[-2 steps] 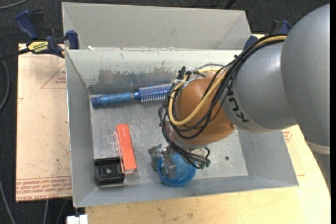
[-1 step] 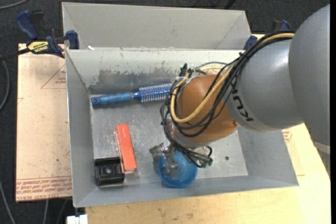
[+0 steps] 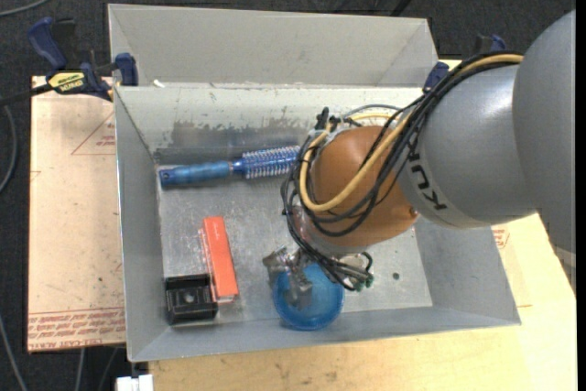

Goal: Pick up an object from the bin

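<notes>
1. Grey metal bin [image 3: 137, 197]: its sloped left wall bounds the floor on which the loose things lie.
2. Small black box [image 3: 190, 299]: it sits in the near left corner of the floor, with a round recess in its top face.
3. Orange rectangular block [image 3: 220, 259]: it lies flat just beside the black box, its long side running away from the near wall.
4. Blue hairbrush [image 3: 233, 168]: it lies along the far side of the floor, handle to the left and bristled head to the right, where the head meets the arm's cables.
5. Blue round dish [image 3: 309, 307]: it rests against the near wall at mid-width, well apart from the brush.
6. Gripper [image 3: 295, 277]: it hangs directly over the dish, its metal tip at the dish's upper rim; whether it is open or closed cannot be told.
7. Arm [image 3: 494, 151]: it enters from the right, carrying an orange wrist cover [image 3: 362, 188] looped with cables.
</notes>
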You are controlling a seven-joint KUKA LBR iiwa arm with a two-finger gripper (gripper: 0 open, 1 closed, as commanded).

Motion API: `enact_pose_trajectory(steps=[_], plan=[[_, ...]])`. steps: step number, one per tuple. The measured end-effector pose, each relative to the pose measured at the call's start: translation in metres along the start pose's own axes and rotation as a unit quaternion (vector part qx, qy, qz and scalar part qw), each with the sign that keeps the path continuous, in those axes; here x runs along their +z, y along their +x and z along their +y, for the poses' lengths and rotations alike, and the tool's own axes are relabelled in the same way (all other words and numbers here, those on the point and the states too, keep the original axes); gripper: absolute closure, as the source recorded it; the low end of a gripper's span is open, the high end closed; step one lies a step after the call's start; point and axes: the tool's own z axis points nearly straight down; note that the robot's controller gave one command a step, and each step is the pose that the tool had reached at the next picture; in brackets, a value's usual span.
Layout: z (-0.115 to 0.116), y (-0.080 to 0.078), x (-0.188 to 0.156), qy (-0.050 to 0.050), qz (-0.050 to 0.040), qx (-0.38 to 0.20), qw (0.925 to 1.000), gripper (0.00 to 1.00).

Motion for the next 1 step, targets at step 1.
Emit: enact_pose_trajectory(steps=[1], plan=[[0.0007,0.0011,-0.0097,-0.001,0.0032,0.000,1.0000,1.00]])
